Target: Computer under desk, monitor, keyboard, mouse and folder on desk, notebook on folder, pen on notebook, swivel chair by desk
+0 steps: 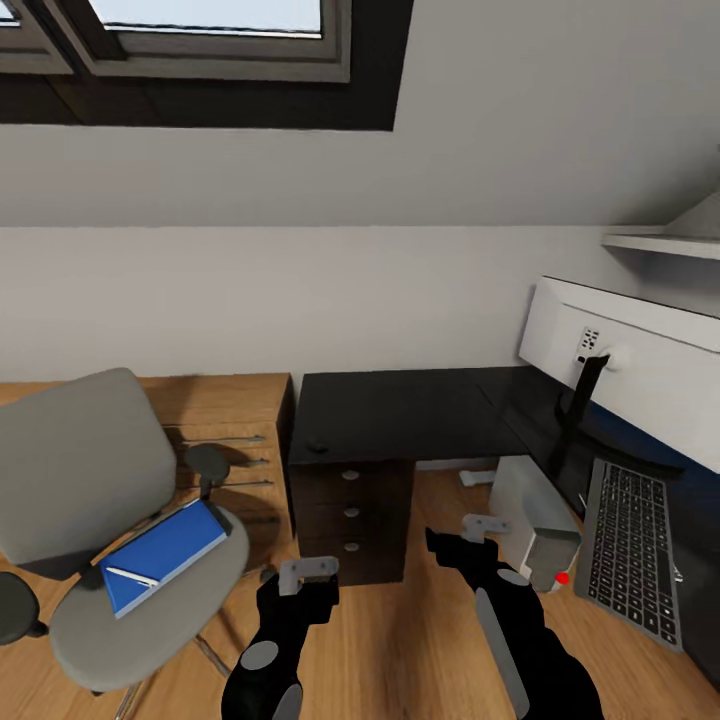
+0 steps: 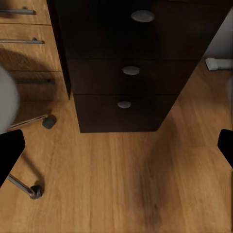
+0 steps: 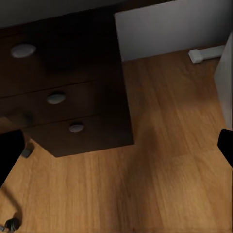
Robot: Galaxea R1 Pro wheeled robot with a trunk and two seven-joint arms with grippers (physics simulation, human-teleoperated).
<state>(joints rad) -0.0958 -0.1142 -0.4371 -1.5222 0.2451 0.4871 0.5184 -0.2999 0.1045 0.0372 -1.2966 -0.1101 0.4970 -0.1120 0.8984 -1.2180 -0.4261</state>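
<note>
Head view, swivel chair (image 1: 110,520) beside desk (image 1: 400,415), wood floor (image 1: 400,640) between

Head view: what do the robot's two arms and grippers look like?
Both arms are glossy black with round grey joint caps. The left gripper and right gripper have light grey blocky parts at the tip. A long grey panel runs along the right forearm.

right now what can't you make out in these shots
- Notebook: not separable in the head view from the blue folder on the swivel chair; the pen is just a thin sliver.
- Monitor: screen faces away, cut by the frame edge.
- Mouse: a tiny dark bump on the desk.
- Keyboard: key legends too small.
</note>
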